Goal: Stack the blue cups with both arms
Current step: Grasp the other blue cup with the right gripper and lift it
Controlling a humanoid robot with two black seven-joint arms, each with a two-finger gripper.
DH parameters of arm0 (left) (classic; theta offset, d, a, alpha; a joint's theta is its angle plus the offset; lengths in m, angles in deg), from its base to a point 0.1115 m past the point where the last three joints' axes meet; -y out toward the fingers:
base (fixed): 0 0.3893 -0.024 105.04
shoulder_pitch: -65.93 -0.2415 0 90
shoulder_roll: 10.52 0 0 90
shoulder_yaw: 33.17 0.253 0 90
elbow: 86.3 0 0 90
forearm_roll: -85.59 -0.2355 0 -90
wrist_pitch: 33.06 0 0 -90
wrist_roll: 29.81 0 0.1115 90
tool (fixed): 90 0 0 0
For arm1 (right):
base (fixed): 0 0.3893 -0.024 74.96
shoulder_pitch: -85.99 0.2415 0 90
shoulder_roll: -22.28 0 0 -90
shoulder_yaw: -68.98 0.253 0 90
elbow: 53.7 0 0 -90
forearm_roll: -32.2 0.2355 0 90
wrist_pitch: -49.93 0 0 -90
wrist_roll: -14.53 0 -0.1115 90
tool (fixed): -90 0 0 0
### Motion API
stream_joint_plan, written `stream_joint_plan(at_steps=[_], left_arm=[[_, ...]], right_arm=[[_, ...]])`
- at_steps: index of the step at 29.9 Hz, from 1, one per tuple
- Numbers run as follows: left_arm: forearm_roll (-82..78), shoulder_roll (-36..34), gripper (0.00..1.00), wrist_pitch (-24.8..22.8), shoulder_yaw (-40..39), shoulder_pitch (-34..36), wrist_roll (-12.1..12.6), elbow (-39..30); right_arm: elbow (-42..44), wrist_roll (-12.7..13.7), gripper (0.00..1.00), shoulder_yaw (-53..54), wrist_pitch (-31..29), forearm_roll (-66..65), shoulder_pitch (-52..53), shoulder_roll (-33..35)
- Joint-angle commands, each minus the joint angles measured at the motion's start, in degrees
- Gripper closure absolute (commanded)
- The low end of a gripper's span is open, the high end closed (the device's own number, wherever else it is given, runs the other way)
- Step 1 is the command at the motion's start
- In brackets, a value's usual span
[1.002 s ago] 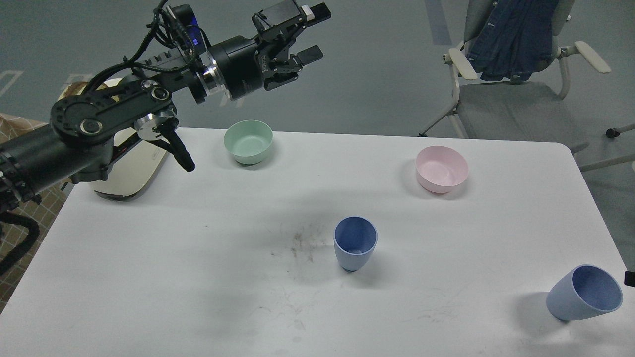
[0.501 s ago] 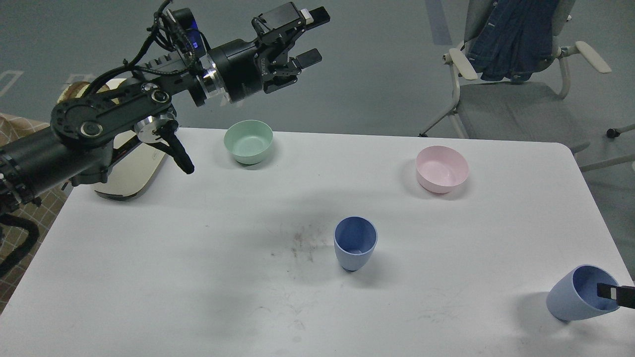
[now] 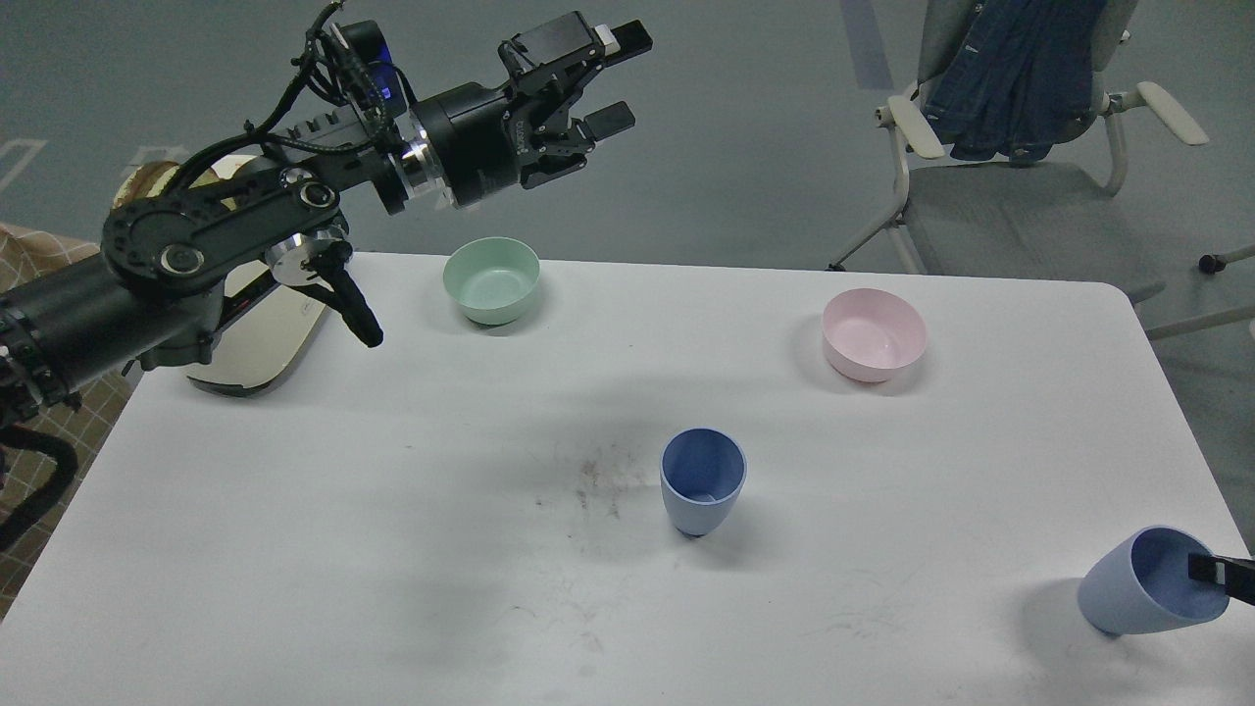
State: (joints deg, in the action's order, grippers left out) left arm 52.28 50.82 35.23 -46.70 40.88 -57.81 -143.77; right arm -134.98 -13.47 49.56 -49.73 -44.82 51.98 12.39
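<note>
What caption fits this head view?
Left end effector open above table; right one enters tilted blue cup; second cup waits upright.

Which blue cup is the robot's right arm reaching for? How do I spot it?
Find the white table, then its near right corner. The blue cup there leans over, a black finger at its mouth; the other blue cup stands upright mid-table.
</note>
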Motion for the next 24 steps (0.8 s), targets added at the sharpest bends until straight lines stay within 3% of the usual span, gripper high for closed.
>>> stream_joint_plan(at_steps=[1,8,10,12,21,24], left_arm=[[0.0,-0.09,0.04,0.0,0.0,0.0,0.0,-0.01],[0.0,-0.09,0.04,0.0,-0.09,0.0,0.0,-0.01],[0.0,-0.09,0.04,0.0,-0.09,0.0,0.0,-0.01],[0.0,-0.09,0.04,0.0,-0.09,0.0,0.0,0.08],[0.0,-0.17,0.04,0.0,0.0,0.09,0.0,0.08],[0.0,-0.17,0.04,0.0,0.0,0.0,0.0,0.08]], right_arm=[[-0.8,0.01,1.0,0.96,-0.44,0.12,0.7,0.39],[-2.39,0.01,1.0,9.39,-1.06,-0.58,2.45,2.42],[-2.12,0.01,1.0,11.07,-3.95,-1.38,5.52,1.37],[-0.9,0.01,1.0,10.9,-8.6,-2.43,12.27,-2.31],[9.3,0.01,1.0,10.19,-16.35,-3.49,25.57,-20.17],[10.36,0.01,1.0,1.78,-17.41,-2.52,34.78,-27.89]])
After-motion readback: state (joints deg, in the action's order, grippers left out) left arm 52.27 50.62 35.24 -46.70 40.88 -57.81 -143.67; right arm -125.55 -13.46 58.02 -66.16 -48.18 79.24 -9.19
